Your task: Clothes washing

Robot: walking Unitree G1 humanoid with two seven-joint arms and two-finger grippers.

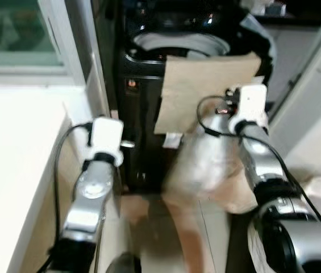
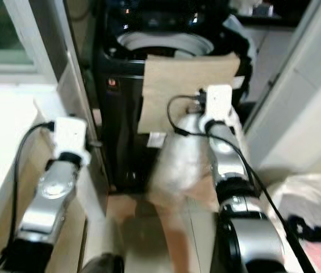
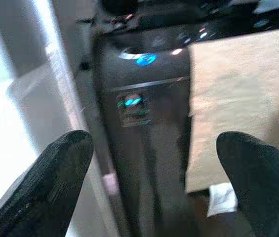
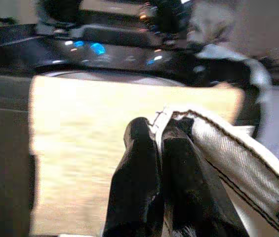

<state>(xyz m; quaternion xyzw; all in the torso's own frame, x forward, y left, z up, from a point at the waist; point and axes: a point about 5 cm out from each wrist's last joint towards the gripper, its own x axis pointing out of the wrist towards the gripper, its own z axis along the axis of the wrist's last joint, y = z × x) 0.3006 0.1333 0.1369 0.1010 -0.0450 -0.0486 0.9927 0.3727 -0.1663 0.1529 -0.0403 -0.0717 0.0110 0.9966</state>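
Observation:
A black top-loading washing machine (image 1: 140, 114) stands straight ahead, its pale drum opening (image 1: 177, 44) showing at the top. A beige sheet of cardboard or paper covers part of the machine's front. My right gripper (image 4: 160, 131) is raised in front of that sheet, shut on the stitched edge of a pale garment (image 4: 228, 148). The rest of the garment (image 1: 205, 165) hangs blurred below the right arm. My left gripper (image 3: 154, 148) is open and holds nothing. It is held up facing the washer's lit front panel (image 3: 132, 103), with its fingers (image 3: 55, 177) wide apart.
A white counter (image 1: 12, 159) under a window (image 1: 12, 28) runs along my left, close to the left arm. A white wall or door (image 1: 313, 114) closes in on the right. A white bag (image 2: 313, 196) lies on the floor at lower right.

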